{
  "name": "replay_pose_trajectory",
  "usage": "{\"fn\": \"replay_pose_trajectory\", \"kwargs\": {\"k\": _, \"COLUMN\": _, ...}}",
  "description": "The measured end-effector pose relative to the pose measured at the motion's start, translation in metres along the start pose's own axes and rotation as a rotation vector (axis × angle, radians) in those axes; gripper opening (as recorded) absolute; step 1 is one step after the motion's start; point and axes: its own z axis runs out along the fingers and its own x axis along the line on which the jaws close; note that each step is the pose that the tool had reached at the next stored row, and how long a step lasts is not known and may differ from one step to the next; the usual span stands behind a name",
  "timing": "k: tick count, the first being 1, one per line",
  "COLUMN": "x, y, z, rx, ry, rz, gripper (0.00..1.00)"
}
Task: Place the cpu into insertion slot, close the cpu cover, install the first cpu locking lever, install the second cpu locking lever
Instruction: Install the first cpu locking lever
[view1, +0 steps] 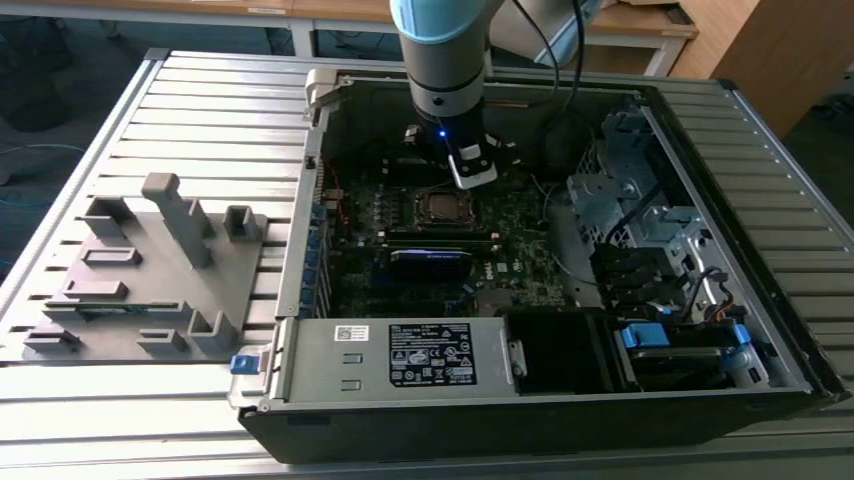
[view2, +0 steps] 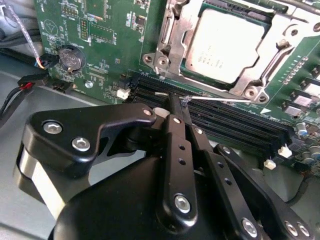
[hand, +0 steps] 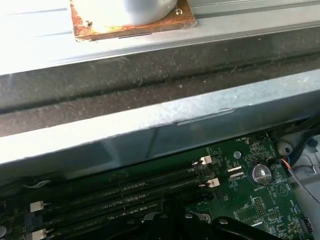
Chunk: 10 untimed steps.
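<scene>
The cpu lies flat in the insertion slot on the green motherboard, its grey face up. The silver cpu cover is folded down around it. A thin wire locking lever runs along the socket's edge beside the memory slots. My gripper is shut, its black fingertips pressed together right at the hooked end of that lever. In the exterior view the gripper hangs just behind the socket, inside the open computer case.
Long black memory slots lie between gripper and socket. A coin battery and cables sit near the board's edge. A grey power supply box, a drive cage and the case wall hem in the board. A grey fixture stands outside.
</scene>
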Motion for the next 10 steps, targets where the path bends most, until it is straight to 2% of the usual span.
{"fn": "replay_pose_trajectory", "kwargs": {"k": 5, "x": 0.0009, "y": -0.0005, "z": 0.0004, "rx": -0.0008, "ry": -0.0026, "rz": -0.001, "gripper": 0.1}}
{"fn": "replay_pose_trajectory", "kwargs": {"k": 10, "x": 0.0056, "y": -0.0031, "z": 0.0041, "rx": -0.0041, "ry": -0.0137, "rz": -0.004, "gripper": 0.1}}
